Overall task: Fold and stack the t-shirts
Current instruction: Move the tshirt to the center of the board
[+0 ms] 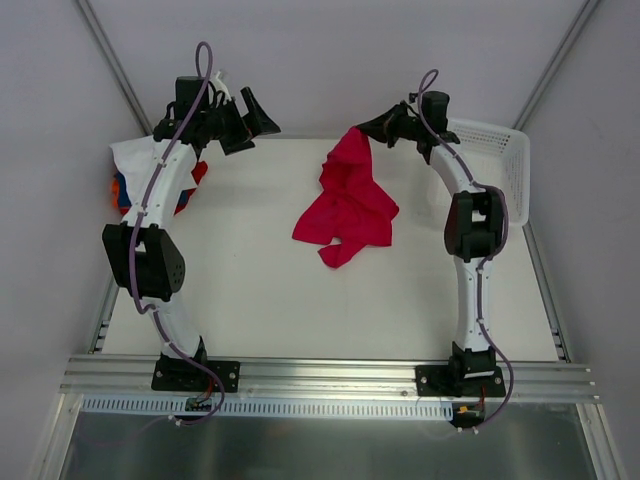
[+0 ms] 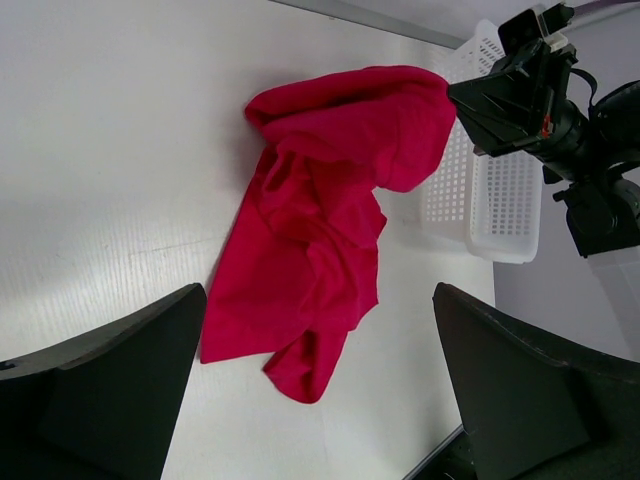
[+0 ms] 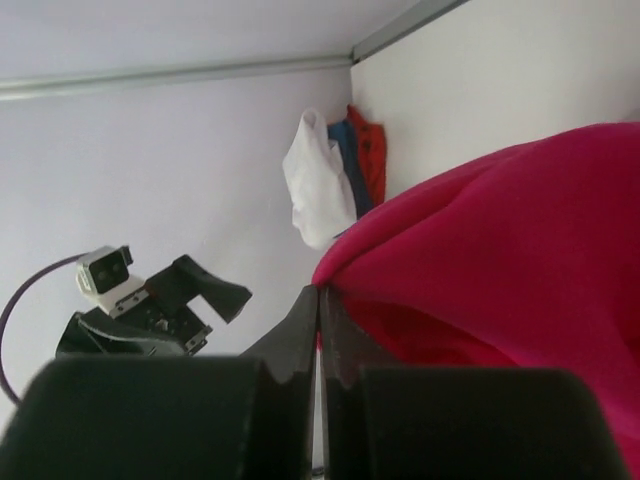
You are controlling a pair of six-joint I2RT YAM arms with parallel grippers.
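- The white surface carries everything. The white mesh basket stands at its far right corner.
- The crimson-red shirt is unfolded and crumpled, just left of the basket. Most of it lies bunched on the surface. Its far end is drawn up into a peak on the side nearer the basket.
- The stack of folded shirts sits at the edge of the surface opposite the basket, well apart from it. White cloth is on top, with blue, orange and red showing beneath, and the left arm partly covers the stack.
- The right gripper is just left of the basket's far end. Its fingers are pressed together with no gap, pinching the raised peak of the crimson-red shirt.
- The left gripper hangs in the air above the far edge of the surface, across the crimson-red shirt from the basket. Its fingers are spread wide and hold nothing.
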